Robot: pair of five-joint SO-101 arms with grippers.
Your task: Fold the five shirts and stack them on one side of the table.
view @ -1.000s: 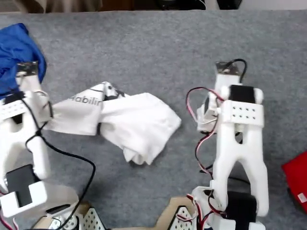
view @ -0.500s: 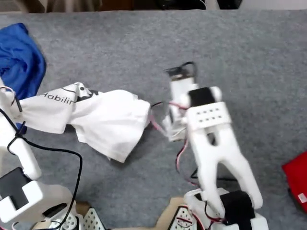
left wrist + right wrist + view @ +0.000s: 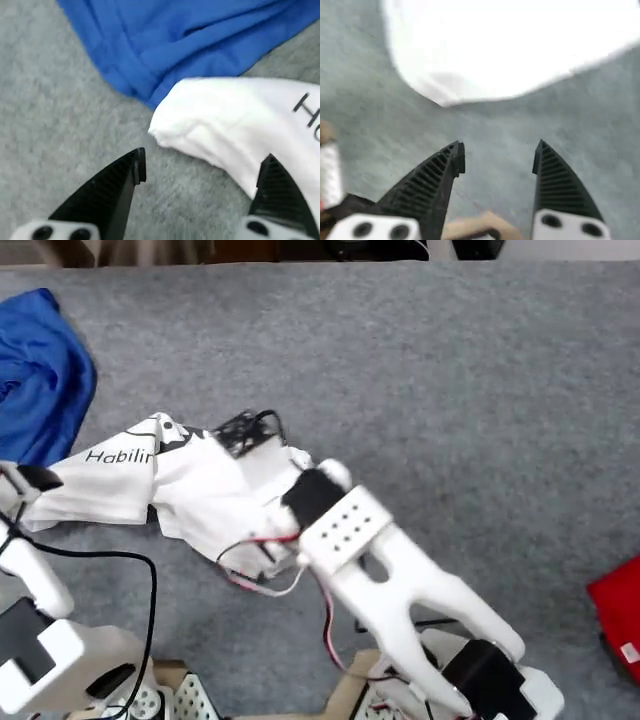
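The left fingers are spread wide and empty at the left end of the crumpled white shirt, beside the blue shirt at far left; the right fingers are parted too, empty, over grey counter at the white shirt's edge; a red shirt lies near right.

High view looks down; both wrist views sit close over the white shirt.
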